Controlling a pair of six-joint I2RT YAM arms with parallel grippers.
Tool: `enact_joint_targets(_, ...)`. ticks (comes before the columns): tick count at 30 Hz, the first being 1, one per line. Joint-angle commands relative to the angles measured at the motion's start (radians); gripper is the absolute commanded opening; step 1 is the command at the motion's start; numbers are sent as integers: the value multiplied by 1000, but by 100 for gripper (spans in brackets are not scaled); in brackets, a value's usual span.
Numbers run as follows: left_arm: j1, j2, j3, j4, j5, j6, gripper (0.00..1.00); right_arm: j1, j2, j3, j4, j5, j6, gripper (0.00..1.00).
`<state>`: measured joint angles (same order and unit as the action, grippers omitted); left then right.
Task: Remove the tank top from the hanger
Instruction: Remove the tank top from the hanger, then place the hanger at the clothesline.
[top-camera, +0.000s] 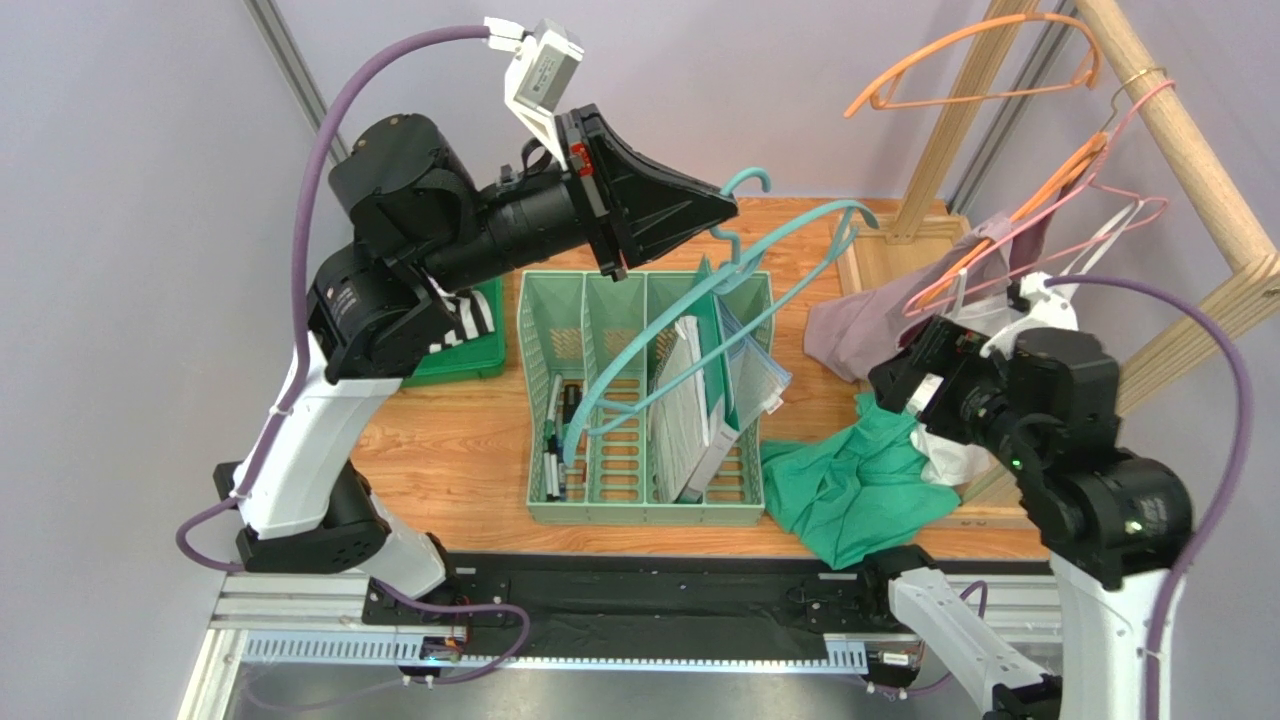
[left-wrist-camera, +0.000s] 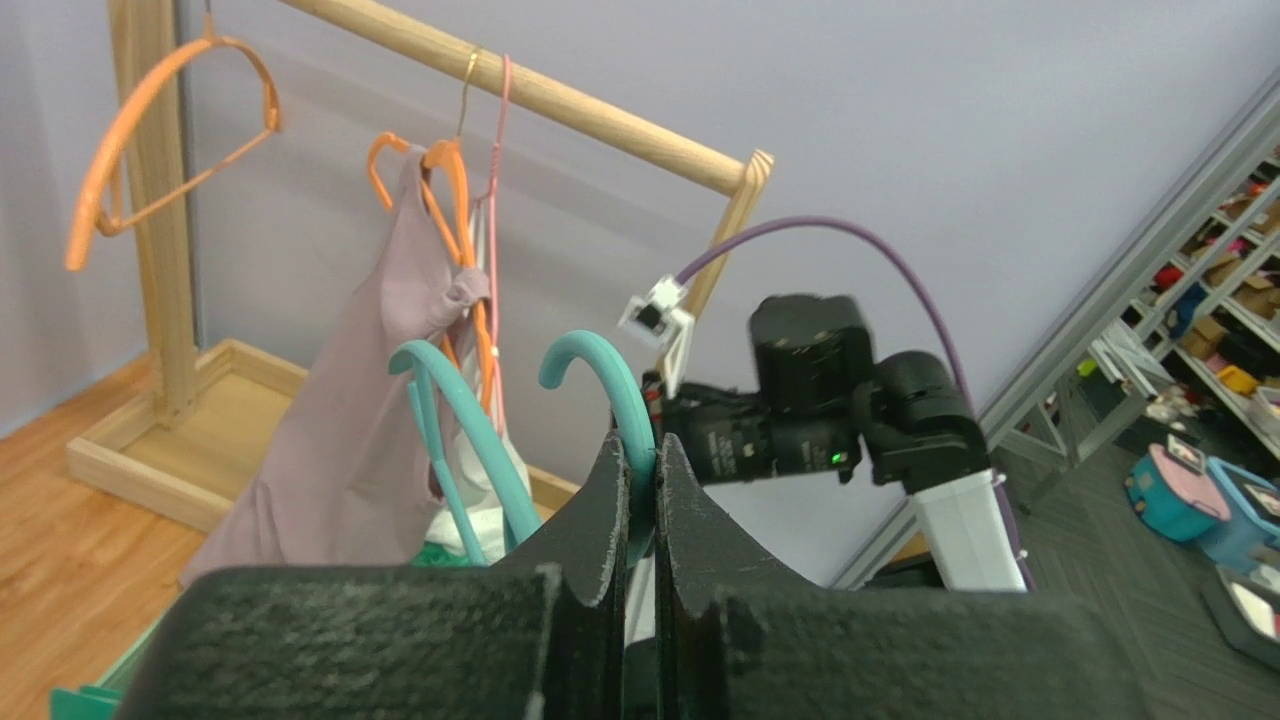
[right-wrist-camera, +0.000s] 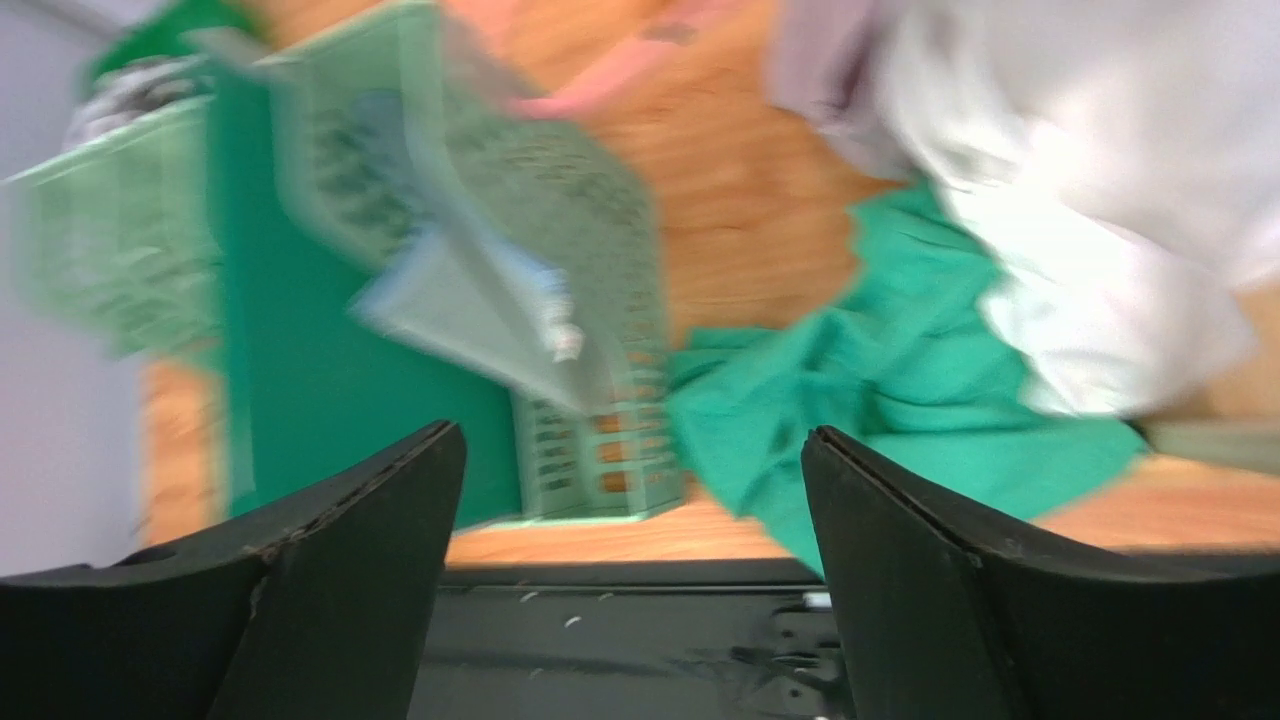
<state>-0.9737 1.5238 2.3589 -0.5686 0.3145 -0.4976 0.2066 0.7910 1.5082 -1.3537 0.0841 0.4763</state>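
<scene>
The teal hanger (top-camera: 748, 177) is held up over the table by its hook (left-wrist-camera: 637, 405), and my left gripper (top-camera: 729, 210) (left-wrist-camera: 657, 443) is shut on that hook. The hanger's bare frame slopes down toward the basket with no cloth on it. The green tank top (top-camera: 857, 488) (right-wrist-camera: 902, 390) lies crumpled on the table at the front right. Well above it my right gripper (top-camera: 906, 375) (right-wrist-camera: 631, 435) stands open, with nothing between its fingers.
A green divided basket (top-camera: 639, 510) with papers stands mid-table, and a dark green bin (top-camera: 466, 353) sits behind the left arm. At the right, a wooden rack (top-camera: 1187, 135) carries orange and pink hangers, a mauve garment (top-camera: 864, 323) and a white one (right-wrist-camera: 1112, 255).
</scene>
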Motion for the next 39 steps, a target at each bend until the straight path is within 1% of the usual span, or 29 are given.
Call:
enact_joint_targets(1, 3, -4, -6, 27, 54, -39, 0, 2, 46, 236, -91, -419, -99, 88)
enact_joint_targets(2, 1, -5, -16, 47, 49, -38, 0, 2, 91, 257, -102, -514, -107, 89)
enact_joint_targets(3, 1, -11, -32, 61, 32, -39, 0, 2, 108, 294, -102, -670, -104, 89)
enact_joint_targets(5, 0, -33, -90, 105, 5, -38, 0, 2, 123, 311, -66, -780, -85, 91)
enact_joint_targets(7, -6, -47, -121, 118, -49, -21, 0, 2, 125, 317, -33, -828, -79, 91)
enact_joint_targets(8, -8, -48, -128, 124, -72, -13, 0, 2, 138, 317, 2, -880, -65, 90)
enact_joint_targets(9, -13, -54, -150, 127, -121, 0, 0, 16, 146, 317, 22, -898, -32, 88)
enact_joint_targets(10, -20, -60, -168, 134, -152, 10, 0, 25, 154, 316, 43, -909, -10, 85)
enact_joint_targets(12, -22, -82, -231, 163, -243, 22, 0, 71, 169, 314, 119, -908, 40, 83)
enact_joint_targets(13, -25, -89, -252, 176, -273, 27, 0, 95, 174, 310, 151, -899, 57, 83)
enact_joint_targets(14, -26, -99, -271, 199, -302, 33, 0, 162, 177, 302, 212, -877, 76, 82)
enact_joint_targets(15, -28, -109, -298, 206, -349, 36, 0, 207, 197, 300, 238, -853, 112, 82)
enact_joint_targets(16, -29, -114, -308, 214, -360, 39, 0, 256, 211, 308, 258, -819, 123, 81)
enact_joint_targets(17, -33, -117, -312, 229, -373, 54, 0, 365, 224, 320, 277, -719, 130, 79)
enact_joint_targets(19, -54, -125, -326, 242, -429, 91, 0, 459, 269, 343, 284, -600, 137, 76)
enact_joint_targets(20, -63, -128, -334, 254, -458, 103, 0, 524, 286, 355, 295, -507, 145, 75)
enact_joint_targets(21, -69, -140, -360, 268, -504, 116, 0, 546, 315, 356, 300, -474, 159, 72)
enact_joint_targets(22, -72, -149, -377, 295, -526, 113, 0, 563, 329, 354, 318, -449, 198, 65)
enact_joint_targets(24, -79, -177, -436, 341, -568, 116, 0, 609, 341, 324, 372, -411, 232, 65)
enact_joint_targets(25, -80, -182, -447, 355, -581, 116, 0, 626, 343, 314, 431, -399, 252, 66)
enact_joint_targets(26, -82, -186, -454, 355, -601, 116, 0, 657, 343, 304, 455, -356, 265, 67)
enact_joint_targets(28, -86, -186, -457, 342, -620, 110, 0, 677, 346, 302, 488, -322, 278, 68)
enact_joint_targets(33, -131, -191, -464, 337, -713, 129, 0, 757, 381, 319, 495, -236, 275, 67)
enact_joint_targets(37, -167, -192, -466, 325, -765, 159, 0, 833, 404, 320, 515, -138, 263, 61)
enact_joint_targets(39, -183, -195, -469, 319, -792, 174, 0, 863, 421, 322, 518, -123, 263, 57)
